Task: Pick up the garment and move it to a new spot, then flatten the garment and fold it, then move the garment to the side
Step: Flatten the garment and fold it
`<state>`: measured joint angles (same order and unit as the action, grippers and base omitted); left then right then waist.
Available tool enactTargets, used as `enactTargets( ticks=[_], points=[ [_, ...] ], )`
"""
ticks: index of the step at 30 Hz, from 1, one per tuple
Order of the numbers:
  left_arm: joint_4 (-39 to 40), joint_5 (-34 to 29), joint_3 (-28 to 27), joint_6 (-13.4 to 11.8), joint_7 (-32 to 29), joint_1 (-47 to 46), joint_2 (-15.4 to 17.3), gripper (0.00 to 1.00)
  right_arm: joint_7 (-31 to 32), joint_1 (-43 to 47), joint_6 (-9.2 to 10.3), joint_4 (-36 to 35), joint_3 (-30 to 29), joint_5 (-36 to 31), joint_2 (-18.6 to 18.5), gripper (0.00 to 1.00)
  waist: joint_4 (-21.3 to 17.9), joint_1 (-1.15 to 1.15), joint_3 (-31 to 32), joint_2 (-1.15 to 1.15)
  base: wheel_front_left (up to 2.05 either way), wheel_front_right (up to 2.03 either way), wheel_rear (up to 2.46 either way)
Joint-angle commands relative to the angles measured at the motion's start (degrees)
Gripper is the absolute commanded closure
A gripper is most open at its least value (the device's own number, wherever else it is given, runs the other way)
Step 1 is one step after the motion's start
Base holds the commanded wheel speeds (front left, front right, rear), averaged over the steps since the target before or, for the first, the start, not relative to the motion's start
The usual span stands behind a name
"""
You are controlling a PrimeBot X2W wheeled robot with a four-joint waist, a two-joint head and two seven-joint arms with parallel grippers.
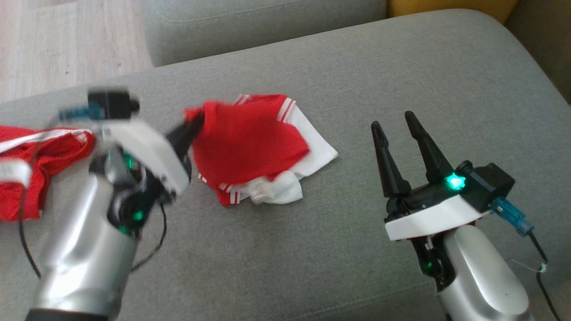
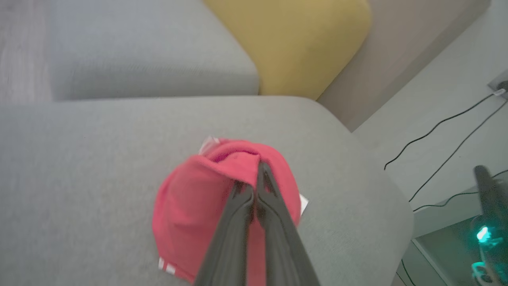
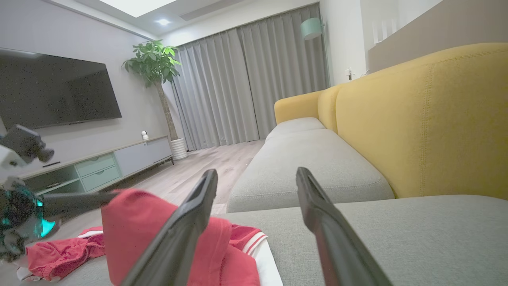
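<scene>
The garment (image 1: 250, 142) is red with white trim and lies bunched on the grey sofa cushion (image 1: 357, 67). My left gripper (image 1: 197, 119) is shut on the garment's left edge and holds that edge lifted off the cushion. In the left wrist view the closed fingers (image 2: 242, 222) pinch a raised fold of the red cloth (image 2: 190, 214). My right gripper (image 1: 393, 120) stands open to the right of the garment, apart from it, with nothing between its fingers. In the right wrist view the open fingers (image 3: 317, 214) frame the lifted red garment (image 3: 131, 226) at lower left.
A second red garment (image 1: 26, 178) lies at the cushion's left end. Another grey cushion (image 1: 250, 22) and the wooden floor (image 1: 53, 40) lie beyond. The yellow backrest (image 3: 436, 119) runs along the right. Cables (image 2: 444, 131) trail along the white wall.
</scene>
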<state>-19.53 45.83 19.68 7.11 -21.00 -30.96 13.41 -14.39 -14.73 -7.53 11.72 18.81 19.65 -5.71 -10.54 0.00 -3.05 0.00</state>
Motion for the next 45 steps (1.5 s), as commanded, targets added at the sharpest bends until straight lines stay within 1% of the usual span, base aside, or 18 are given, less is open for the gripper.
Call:
enactTargets(
  ticks=[1,4,5,6,7,10,14,15,19,23,26,29,33,34,36,38,41,45],
  points=[
    [-0.28,1.11,-1.28,0.35,2.3,-2.45,2.2,1.0,-0.61,-2.85,0.04,-1.81,1.35,-0.1,0.42,0.0,0.27,0.0,-0.31,0.0,0.0,0.0,0.0],
    [-6.7,2.49,1.51,0.36,6.35,-1.07,3.24,1.0,-0.61,-3.34,0.04,-1.54,1.82,-0.03,0.31,0.0,0.57,0.0,-0.58,0.0,0.0,0.0,0.0],
    [-8.48,3.3,2.56,0.36,7.22,-0.97,3.46,0.67,-0.61,-3.48,0.04,-1.46,1.99,0.03,0.27,0.0,0.72,0.0,-0.67,0.0,0.0,0.0,0.0],
    [-9.82,3.94,3.77,0.36,8.02,-1.13,3.77,0.09,-0.61,-3.59,0.04,-1.38,2.11,0.08,0.19,0.0,0.94,0.0,-0.76,0.0,0.0,0.0,0.0],
    [-10.79,4.37,5.05,0.36,8.82,-1.29,4.12,0.0,-0.61,-3.63,0.04,-1.26,2.27,0.13,0.11,0.0,1.17,0.0,-0.74,0.0,0.0,0.0,0.0],
    [-12.0,5.61,8.42,0.36,11.31,-2.6,5.67,0.0,-0.61,-3.52,0.04,-0.89,2.58,0.3,-0.18,0.0,1.95,0.0,-0.51,0.0,0.0,0.0,0.0],
    [-10.69,5.41,12.97,0.37,14.1,-4.95,8.71,0.0,-0.61,-2.97,0.04,-0.54,2.36,0.41,-0.59,0.0,3.52,0.0,0.33,0.0,0.0,0.0,0.0],
    [-9.46,4.32,14.59,0.37,15.26,-6.1,10.42,0.0,-0.61,-2.53,0.04,-0.34,2.25,0.44,-0.71,0.0,4.42,0.0,1.04,0.0,0.0,0.0,0.0],
    [-6.24,1.13,14.61,-0.19,19.05,-7.51,13.46,0.0,-0.61,-1.78,0.04,-0.17,1.94,0.53,-0.88,0.0,6.06,0.0,2.2,0.0,0.0,0.0,0.0],
    [-0.81,-1.42,13.07,-4.51,23.54,-5.36,15.37,0.0,-0.61,-0.79,0.04,0.09,1.4,0.67,-0.98,0.0,7.71,0.0,2.84,0.0,0.0,0.0,0.0],
    [3.4,-2.87,11.37,-9.1,27.45,-1.22,16.71,0.0,-0.61,0.01,0.04,0.51,1.2,0.77,-0.98,0.0,8.6,0.0,3.18,0.0,0.0,0.0,0.0],
    [7.02,-3.04,9.14,-13.81,31.63,4.67,17.18,0.0,-0.61,0.74,0.04,1.19,0.87,1.05,-1.07,0.0,9.36,0.0,3.39,0.0,0.0,0.0,0.0],
    [10.16,-3.4,6.18,-18.16,35.09,12.76,16.44,0.0,-0.61,1.62,0.04,2.17,0.49,1.45,-1.22,0.0,10.07,0.0,3.67,0.0,0.0,0.0,0.0],
    [10.16,-3.4,6.18,-18.16,35.09,12.76,16.44,0.0,-0.61,1.62,0.04,2.17,0.49,1.45,-1.22,0.0,10.07,0.0,3.67,0.0,0.0,0.0,0.0],
    [11.69,-4.25,4.64,-19.94,35.74,16.84,15.1,0.0,-0.61,2.06,0.04,2.7,0.21,1.58,-1.45,0.0,10.33,0.0,3.77,0.0,0.0,0.0,0.0],
    [13.53,-5.72,2.33,-21.03,35.93,20.35,13.14,0.0,-0.61,2.45,0.04,3.29,-0.07,1.7,-1.7,0.0,10.51,0.0,3.82,0.0,0.0,0.0,0.0],
    [16.05,-9.3,-1.28,-21.3,35.97,25.22,9.4,0.0,-0.61,2.93,0.04,4.55,-0.66,2.0,-2.14,0.0,10.84,0.0,3.79,0.0,0.0,0.0,0.0],
    [16.75,-13.76,-3.88,-19.89,35.98,29.02,4.98,0.0,-0.61,2.65,0.04,6.04,-0.7,2.58,-2.53,0.0,11.05,0.0,3.68,0.0,0.0,0.0,0.0]
  ],
)
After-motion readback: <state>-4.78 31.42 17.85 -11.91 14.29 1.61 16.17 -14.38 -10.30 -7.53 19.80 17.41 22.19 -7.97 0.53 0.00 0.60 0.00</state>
